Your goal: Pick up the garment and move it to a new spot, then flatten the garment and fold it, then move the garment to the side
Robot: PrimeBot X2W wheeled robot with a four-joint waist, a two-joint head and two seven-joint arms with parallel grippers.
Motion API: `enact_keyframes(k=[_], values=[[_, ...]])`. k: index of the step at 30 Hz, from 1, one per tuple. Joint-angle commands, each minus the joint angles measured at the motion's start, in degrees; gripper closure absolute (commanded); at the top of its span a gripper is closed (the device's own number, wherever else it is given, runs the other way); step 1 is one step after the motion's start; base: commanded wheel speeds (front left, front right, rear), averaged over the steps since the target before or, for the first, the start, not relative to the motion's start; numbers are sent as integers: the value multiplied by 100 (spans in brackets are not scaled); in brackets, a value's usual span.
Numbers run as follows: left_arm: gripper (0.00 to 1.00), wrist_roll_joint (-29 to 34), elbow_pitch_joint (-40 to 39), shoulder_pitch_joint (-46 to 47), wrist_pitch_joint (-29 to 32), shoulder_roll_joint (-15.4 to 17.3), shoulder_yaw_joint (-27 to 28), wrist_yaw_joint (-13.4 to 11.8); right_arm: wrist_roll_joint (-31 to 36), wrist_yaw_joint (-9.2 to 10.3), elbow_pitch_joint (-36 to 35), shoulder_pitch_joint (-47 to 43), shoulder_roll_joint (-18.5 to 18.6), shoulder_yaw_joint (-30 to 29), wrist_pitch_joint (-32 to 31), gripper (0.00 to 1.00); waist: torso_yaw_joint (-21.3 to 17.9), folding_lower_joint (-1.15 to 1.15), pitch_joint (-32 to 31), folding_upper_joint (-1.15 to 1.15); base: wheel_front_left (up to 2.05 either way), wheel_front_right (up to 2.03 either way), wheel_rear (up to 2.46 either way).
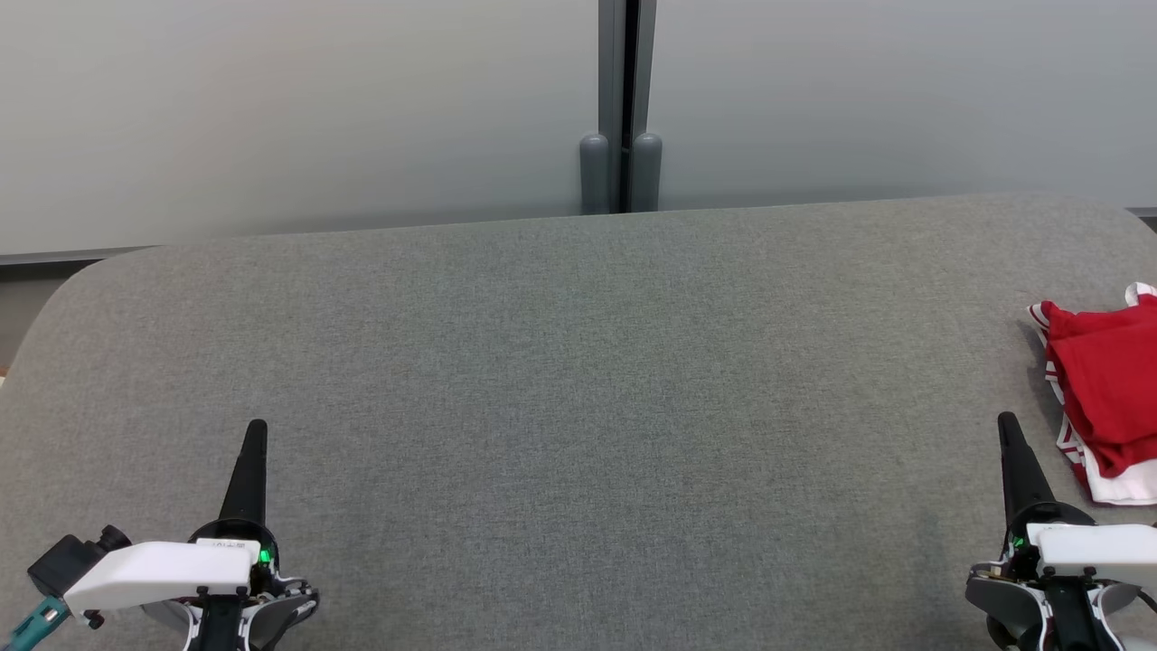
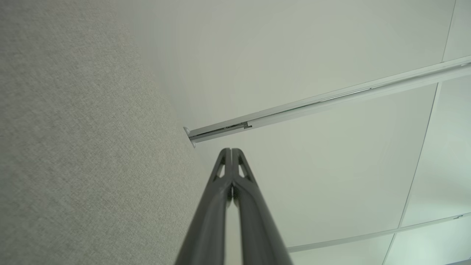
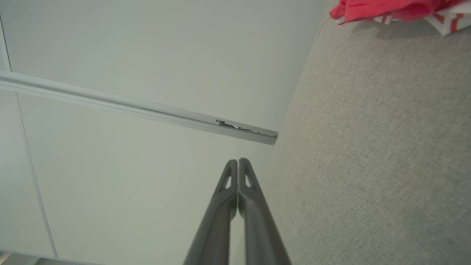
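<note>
Garment (image 1: 1110, 389) is lying at your surface (image 1: 578, 389)'s right edge, near the right gripper (image 1: 1006, 421); that and the left gripper (image 1: 257, 427) are sitting pinched together, wide apart.

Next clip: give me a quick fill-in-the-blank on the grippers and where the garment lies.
1. The left gripper and the right gripper both have jaws ____.
2. The garment is mostly ____, with white trim.
3. It lies on the table, at the robot's ____ side.

Missing words: shut; red; right
</note>
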State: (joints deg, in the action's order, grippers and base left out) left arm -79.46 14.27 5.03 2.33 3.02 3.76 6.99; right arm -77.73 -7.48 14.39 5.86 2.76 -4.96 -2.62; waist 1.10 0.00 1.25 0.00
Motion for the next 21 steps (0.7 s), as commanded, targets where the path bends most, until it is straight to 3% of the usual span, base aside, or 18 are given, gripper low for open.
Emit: enact_keyframes(k=[1, 21], values=[[100, -139, -47, 119, 32, 39, 45, 40, -142, -2, -42, 62, 22, -26, -59, 100, -5, 0, -5, 0, 0, 0, 0], [100, -1009, -35, 147, 304, 35, 199, 56, -1116, -2, -47, 58, 22, -130, -321, 100, -77, 0, -75, 0, 0, 0, 0]])
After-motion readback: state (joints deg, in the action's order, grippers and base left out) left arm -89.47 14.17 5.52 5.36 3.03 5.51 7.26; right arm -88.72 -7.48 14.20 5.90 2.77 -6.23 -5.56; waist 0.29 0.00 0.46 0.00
